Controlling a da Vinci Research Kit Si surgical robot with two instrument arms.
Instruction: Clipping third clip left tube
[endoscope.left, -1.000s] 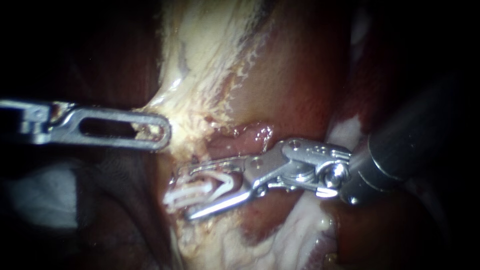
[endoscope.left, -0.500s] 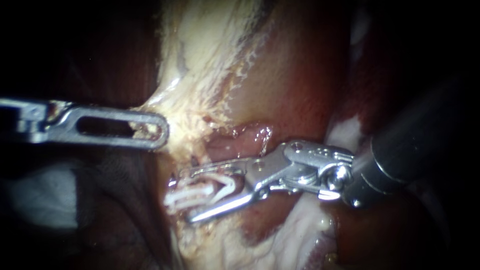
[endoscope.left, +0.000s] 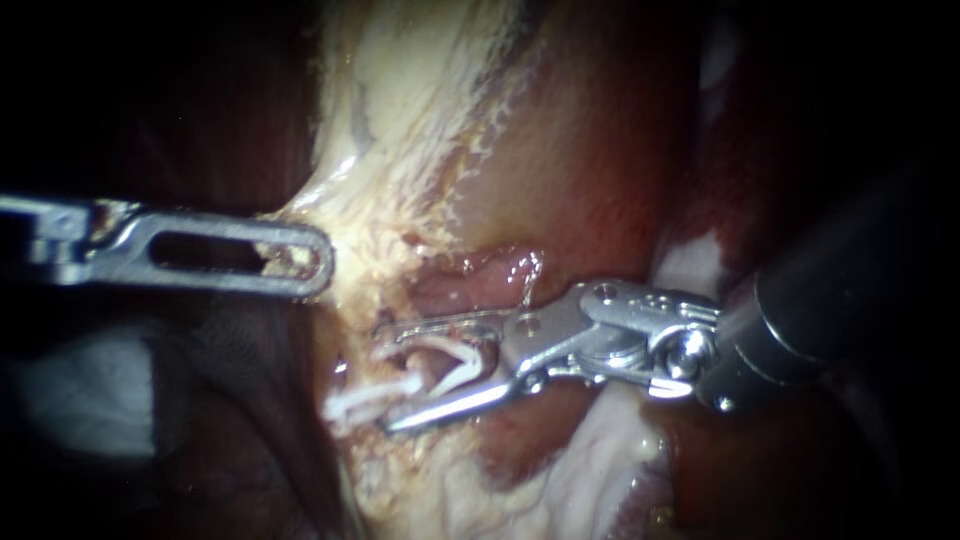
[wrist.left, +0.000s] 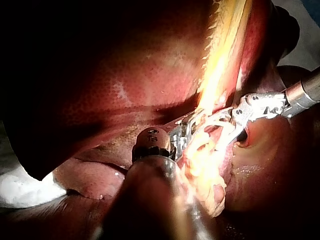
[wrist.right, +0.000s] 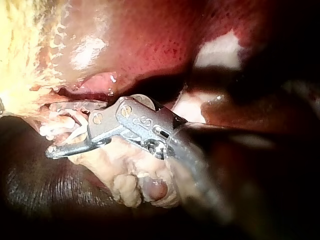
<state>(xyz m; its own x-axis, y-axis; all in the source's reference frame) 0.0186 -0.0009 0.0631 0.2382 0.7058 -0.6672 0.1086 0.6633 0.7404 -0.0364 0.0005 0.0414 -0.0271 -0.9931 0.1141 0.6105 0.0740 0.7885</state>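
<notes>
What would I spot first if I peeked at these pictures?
The shiny right tool in the middle, holding a white clip between its spread jaws. Then the left tool, coming in from the left and pinching the edge of the pale tissue that runs up across the red tissue.

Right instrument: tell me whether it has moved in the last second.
Yes. The right instrument has drawn back toward the view's right, along with the white clip, while the pink fold of tissue above it stayed put.
</notes>
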